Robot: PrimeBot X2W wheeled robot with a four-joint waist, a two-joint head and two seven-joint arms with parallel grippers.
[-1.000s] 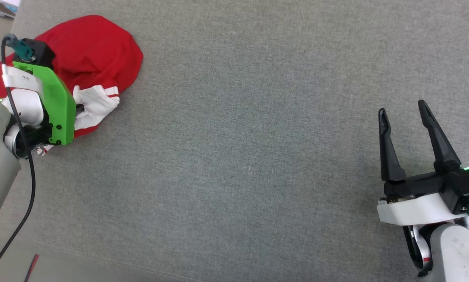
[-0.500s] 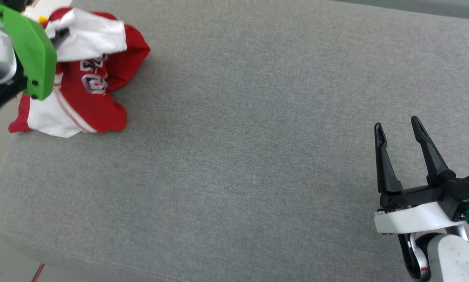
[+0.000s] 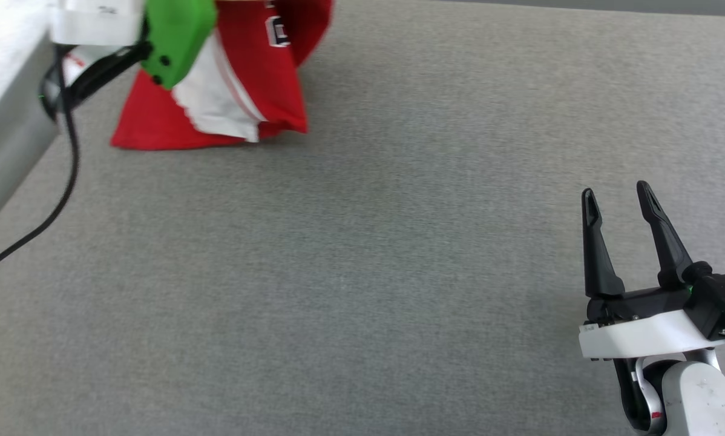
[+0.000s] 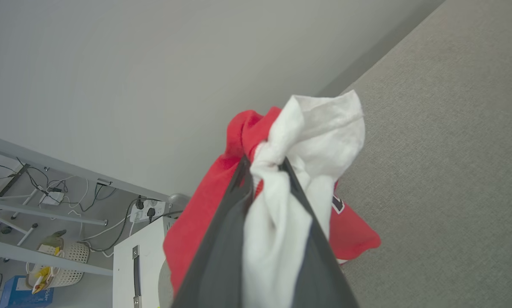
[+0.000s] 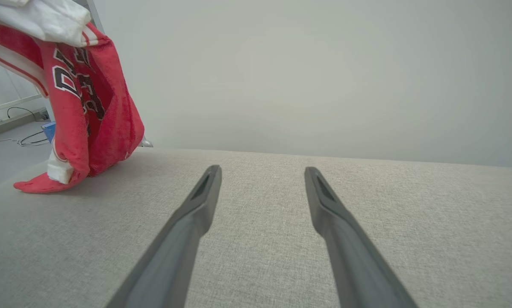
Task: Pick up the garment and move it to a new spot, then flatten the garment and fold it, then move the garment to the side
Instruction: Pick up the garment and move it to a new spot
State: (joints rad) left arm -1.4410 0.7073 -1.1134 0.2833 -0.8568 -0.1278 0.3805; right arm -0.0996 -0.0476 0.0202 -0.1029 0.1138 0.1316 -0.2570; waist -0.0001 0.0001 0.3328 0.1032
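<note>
Fingers of your left gripper point(image 4: 262, 164) are clamping a bunched white sleeve of the garment point(image 3: 265, 79), holding it up over the table's point(image 3: 362, 254) far left corner. Its soft red hem is trailing on the woven grey cloth. Your right gripper point(image 3: 616, 195) is hovering low over the table's right side, fingers apart.

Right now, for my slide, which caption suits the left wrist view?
The left hand clamps the bunched red-and-white garment, with the grey surface beyond.
</note>
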